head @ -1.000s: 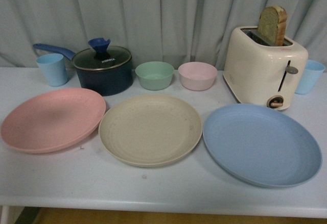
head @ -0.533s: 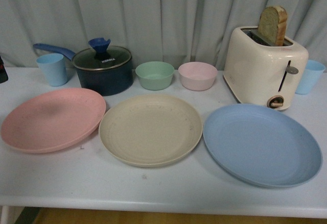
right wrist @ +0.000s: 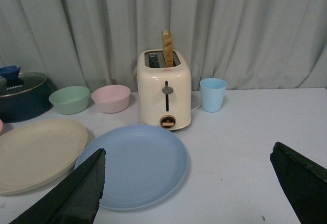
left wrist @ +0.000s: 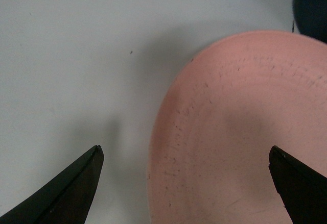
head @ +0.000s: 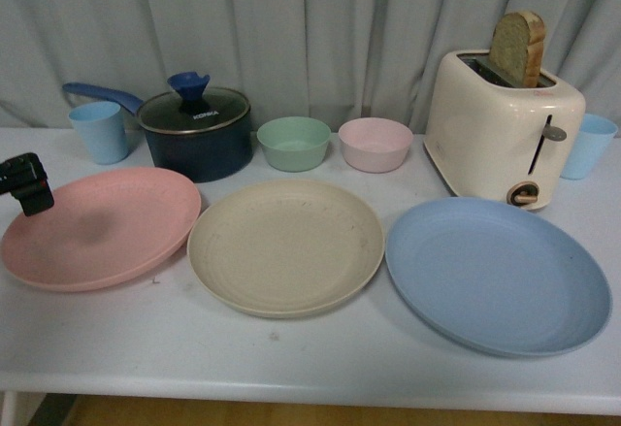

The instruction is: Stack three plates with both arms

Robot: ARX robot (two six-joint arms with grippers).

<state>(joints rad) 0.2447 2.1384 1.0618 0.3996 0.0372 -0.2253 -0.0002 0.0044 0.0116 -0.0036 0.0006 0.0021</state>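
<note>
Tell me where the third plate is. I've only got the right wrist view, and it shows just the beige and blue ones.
Observer: The pink plate lies flat on the table, to the left of the beige plate, with nothing stacked on it.
Operator: Is the left gripper near it?
Observer: Yes. The left gripper hangs over the plate's left rim with its jaws open, one finger over the plate and the other over the table.
Operator: Anything behind that plate?
Observer: A light blue cup stands there, next to the dark pot.
</note>
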